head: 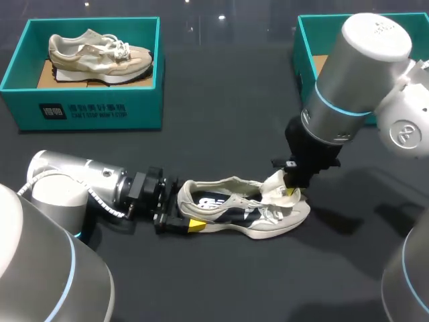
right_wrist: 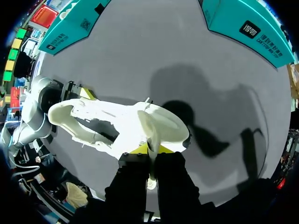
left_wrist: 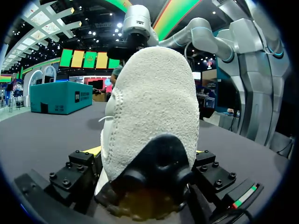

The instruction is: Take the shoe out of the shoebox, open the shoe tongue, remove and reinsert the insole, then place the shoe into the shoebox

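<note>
The left gripper (head: 175, 213) clamps the firm heel (head: 184, 201), nine o'clock on the cream-and-navy suede trainer (head: 234, 216), likely light, as the right gripper (head: 291, 190) pinches its floppy white tongue (head: 273, 184) at three o'clock.

Far-left teal box (head: 144, 107), beige sneaker (head: 100, 57) inside, dark table (head: 221, 107)

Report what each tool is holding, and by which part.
The left tool clamps the shoe by its heel. The right tool pinches that same shoe's tongue.
</note>
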{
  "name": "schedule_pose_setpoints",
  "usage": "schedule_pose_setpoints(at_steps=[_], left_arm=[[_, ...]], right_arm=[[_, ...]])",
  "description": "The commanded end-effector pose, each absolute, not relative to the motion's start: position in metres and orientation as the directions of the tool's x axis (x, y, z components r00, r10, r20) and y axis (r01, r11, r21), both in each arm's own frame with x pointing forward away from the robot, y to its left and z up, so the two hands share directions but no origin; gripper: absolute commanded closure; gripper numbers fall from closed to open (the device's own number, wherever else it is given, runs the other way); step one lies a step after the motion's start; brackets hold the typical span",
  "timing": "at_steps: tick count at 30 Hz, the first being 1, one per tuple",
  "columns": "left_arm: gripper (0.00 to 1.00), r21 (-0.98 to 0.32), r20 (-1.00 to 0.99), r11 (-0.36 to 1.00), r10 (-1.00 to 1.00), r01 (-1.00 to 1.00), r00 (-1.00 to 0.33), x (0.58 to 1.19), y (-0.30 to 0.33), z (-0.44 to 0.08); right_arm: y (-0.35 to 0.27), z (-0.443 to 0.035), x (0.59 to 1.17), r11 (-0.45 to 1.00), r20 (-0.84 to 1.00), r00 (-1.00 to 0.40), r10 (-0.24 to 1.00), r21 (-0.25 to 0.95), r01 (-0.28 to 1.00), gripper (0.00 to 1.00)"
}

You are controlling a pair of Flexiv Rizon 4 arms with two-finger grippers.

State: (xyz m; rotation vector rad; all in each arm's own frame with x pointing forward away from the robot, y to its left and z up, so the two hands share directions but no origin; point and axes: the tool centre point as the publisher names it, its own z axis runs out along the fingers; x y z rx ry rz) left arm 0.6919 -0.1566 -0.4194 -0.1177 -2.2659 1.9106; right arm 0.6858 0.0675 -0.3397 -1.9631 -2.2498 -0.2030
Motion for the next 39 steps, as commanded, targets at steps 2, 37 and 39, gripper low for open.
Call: schedule_pose_setpoints(at_steps=[2,37,39], left_arm=[[1.0,-0.983,0.083,0.174,0.174,-0.052,-0.981,0.695,-0.154,-0.423],[1.0,-0.983,0.083,0.174,0.174,-0.052,-0.981,0.695,-0.154,-0.423],[1.0,-0.983,0.083,0.174,0.174,-0.052,-0.981,0.695,-0.154,-0.423]], right_arm=[[0.057,-0.349,0.681,0.133,0.268,-0.131,0.954,0.012,0.991,1.0],[0.048,-0.323,0.683,0.072,-0.018,-0.073,0.997,-0.01,0.997,0.56],[0.045,-0.319,0.684,0.067,-0.041,-0.068,0.997,-0.013,0.998,0.56]])
